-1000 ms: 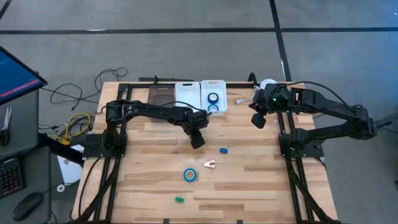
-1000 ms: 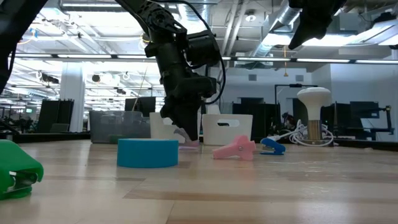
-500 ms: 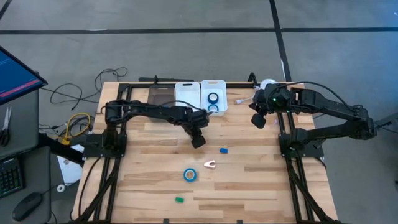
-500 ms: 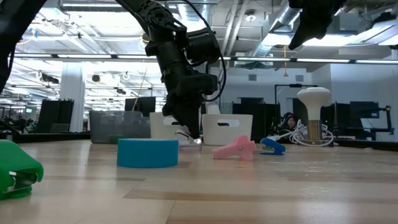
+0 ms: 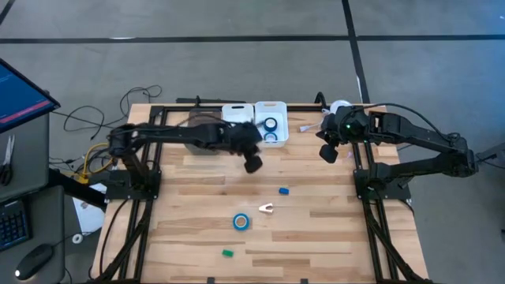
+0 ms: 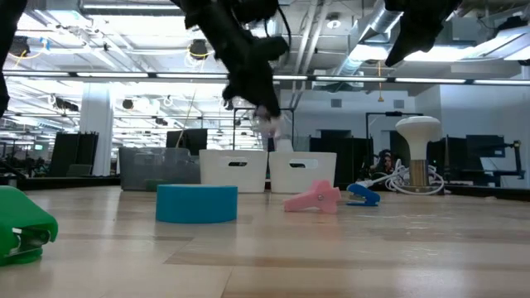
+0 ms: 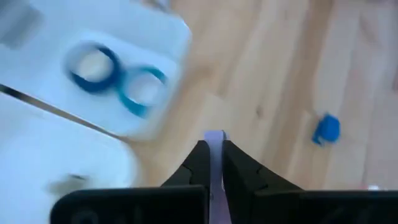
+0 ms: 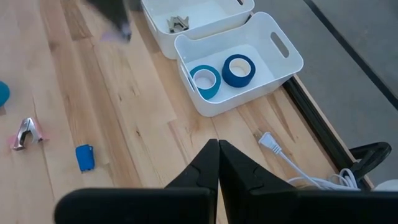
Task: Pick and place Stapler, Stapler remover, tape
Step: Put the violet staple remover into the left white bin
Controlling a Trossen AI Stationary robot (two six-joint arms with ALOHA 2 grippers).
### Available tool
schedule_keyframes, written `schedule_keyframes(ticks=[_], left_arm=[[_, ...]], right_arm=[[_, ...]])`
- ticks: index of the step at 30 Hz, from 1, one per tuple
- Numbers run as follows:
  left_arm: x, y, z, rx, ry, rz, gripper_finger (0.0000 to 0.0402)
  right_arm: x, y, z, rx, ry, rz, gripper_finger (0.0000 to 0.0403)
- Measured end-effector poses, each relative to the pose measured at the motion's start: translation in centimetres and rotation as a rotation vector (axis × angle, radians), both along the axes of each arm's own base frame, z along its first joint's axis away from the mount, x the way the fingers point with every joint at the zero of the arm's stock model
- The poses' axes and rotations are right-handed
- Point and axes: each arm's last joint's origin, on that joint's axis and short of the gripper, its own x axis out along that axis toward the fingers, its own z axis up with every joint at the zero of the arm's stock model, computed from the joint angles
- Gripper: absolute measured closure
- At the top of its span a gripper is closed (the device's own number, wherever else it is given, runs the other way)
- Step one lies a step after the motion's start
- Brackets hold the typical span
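My left gripper [image 5: 252, 164] [image 6: 265, 116] hangs high above the table, just near of the white bins, shut on a small pale pink staple remover [image 7: 214, 148]. My right gripper [image 5: 327, 152] [image 8: 217, 152] waits shut, high over the table's far right. One blue tape roll [image 5: 241, 222] [image 6: 196, 203] lies flat on the table. Two more tape rolls [image 8: 222, 74] [image 7: 118, 78] lie in the right white bin [image 5: 271, 113]. A second pink staple remover [image 5: 267, 208] [image 6: 312, 199], a small blue stapler [image 5: 283, 190] [image 7: 326, 129] and a green stapler [image 5: 227, 253] [image 6: 21, 225] rest on the wood. My left gripper pinches the pale pink staple remover [image 6: 268, 126] between its two fingers, pointing down from above. The remover is lifted clear of the table and shows as a thin pale strip [image 7: 214, 140] in the narrow gap between the fingers.
The left white bin [image 5: 237, 118] holds a metal staple remover [image 8: 178, 23]. A clear bin [image 5: 203, 122] stands to its left. A white cable and plug [image 8: 273, 146] lie at the far right edge. Bare wood stretches along the near and left parts of the table.
My left gripper has risen from table height to well above the bins' rims and moved a little toward the far edge, having closed and carrying the pale pink staple remover clear of the table. The right arm has kept still.
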Motion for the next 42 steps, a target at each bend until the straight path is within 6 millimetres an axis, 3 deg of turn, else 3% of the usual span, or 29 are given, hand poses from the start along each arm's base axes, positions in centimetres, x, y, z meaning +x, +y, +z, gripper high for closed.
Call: schedule_keyframes(ticks=[7, 15, 22, 28, 36, 42], left_arm=[[-3.0, 3.1, 4.6, 0.12, -0.105, 0.123, 0.0393], [-5.3, 8.9, 5.0, 0.143, -0.109, 0.272, 0.0394], [-6.2, 13.4, 3.5, 0.071, -0.147, 0.317, 0.0394], [-5.9, 16.1, 0.2, -0.039, -0.121, 0.325, 0.0394], [-4.4, 16.7, -4.4, -0.127, -0.029, 0.318, 0.0394], [-4.3, 17.0, -5.6, -0.121, 0.008, 0.339, 0.0394]], right_arm=[[0.0, 0.0, 0.0, -0.001, -0.004, 0.0, 0.0402], [0.0, 0.0, 0.0, -0.004, -0.003, -0.003, 0.0402], [0.0, 0.0, 0.0, -0.007, -0.003, -0.005, 0.0402], [0.0, -0.2, 0.1, -0.038, 0.006, -0.036, 0.0402], [0.0, -0.1, 0.0, -0.038, 0.006, -0.035, 0.0402], [0.0, -0.1, 0.0, -0.038, 0.006, -0.035, 0.0402]])
